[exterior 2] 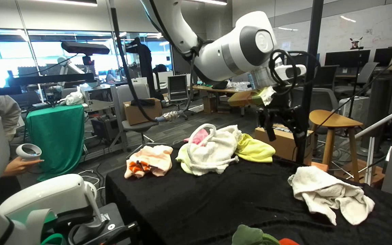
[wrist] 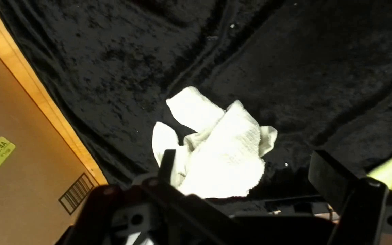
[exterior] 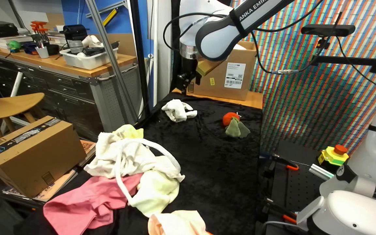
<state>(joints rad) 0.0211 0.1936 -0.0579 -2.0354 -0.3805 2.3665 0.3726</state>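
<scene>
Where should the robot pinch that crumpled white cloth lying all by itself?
I'd pinch the white cloth by its bunched-up middle, coming down from above: its folds seem to stand up there, while thinner flaps spread out on the black cover. The open pincer hangs higher than the cloth.

Near one corner of the black-covered table (exterior: 219,178) we see a white cloth (exterior: 176,111); toward the table's edges, a pink cloth (exterior: 90,200), a yellow cloth (exterior 2: 255,148) and a peach-and-orange cloth (exterior 2: 158,158). The backdrop (exterior: 292,106) has fine multicoloured stripes.
</scene>
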